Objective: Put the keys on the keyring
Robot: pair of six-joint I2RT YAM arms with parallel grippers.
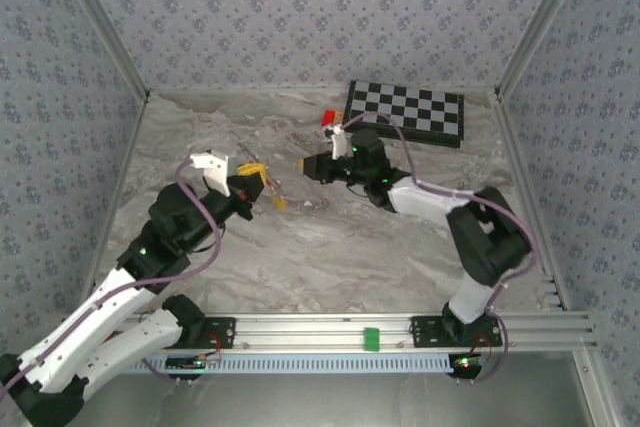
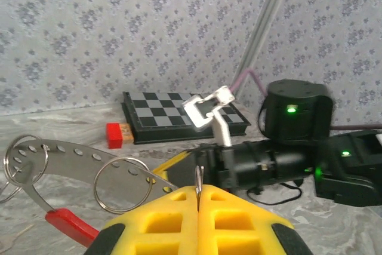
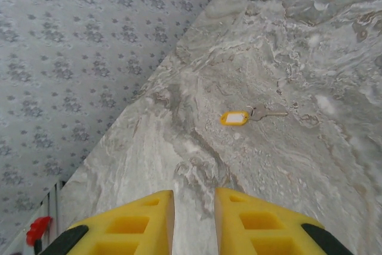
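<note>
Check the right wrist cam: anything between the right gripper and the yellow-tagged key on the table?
Nothing visible. The yellow-tagged key lies by itself on the marble table, ahead of the right gripper, whose jaws stand apart and empty. Bare tabletop is all that lies between them.

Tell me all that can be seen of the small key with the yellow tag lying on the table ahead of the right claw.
The key is small, of silver-grey metal, and lies flat on the marbled table. A little ring at its head joins it to an oval yellow plastic tag with a white label window. The tag lies toward the wall, the blade away from it. Only the table touches it; the right claw hovers apart, jaws a little open and empty.
</note>
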